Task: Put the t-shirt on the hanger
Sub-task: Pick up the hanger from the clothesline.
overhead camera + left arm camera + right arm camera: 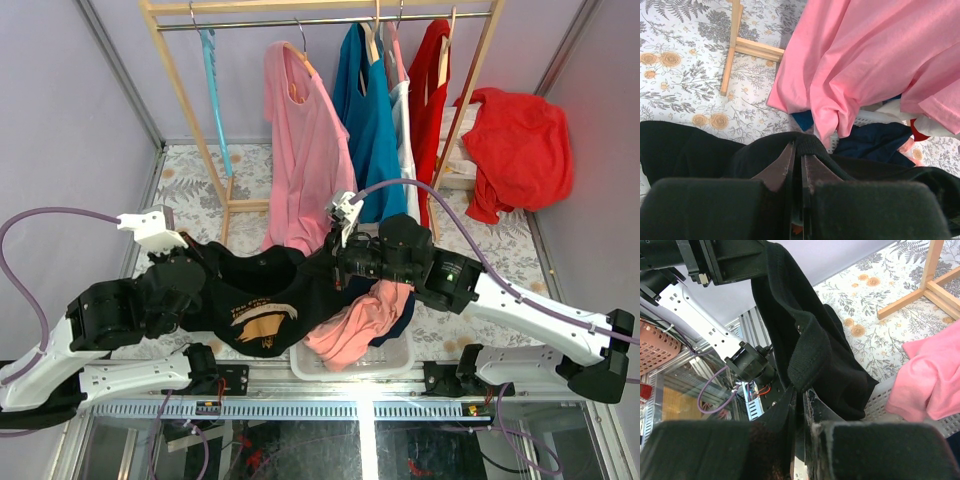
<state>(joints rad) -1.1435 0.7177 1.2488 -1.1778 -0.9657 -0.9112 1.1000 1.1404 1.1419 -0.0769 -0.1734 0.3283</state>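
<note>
No legible text, label, brand or number in any view. Tan print (pixel 262 325) on black t-shirt (pixel 250 272) (fine marks above an orange patch) too blurred to read.

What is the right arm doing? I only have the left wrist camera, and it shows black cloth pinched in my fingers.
Observer: The right gripper is shut on the same t-shirt, on a ribbed band, likely the collar.
Operator: Where's the hanger?
Observer: The hanger hangs bare at the left end of the rack rail.
Operator: Is the print showing?
Observer: Yes, the tan print faces the top camera, on cloth sagging between the left gripper and the right.
</note>
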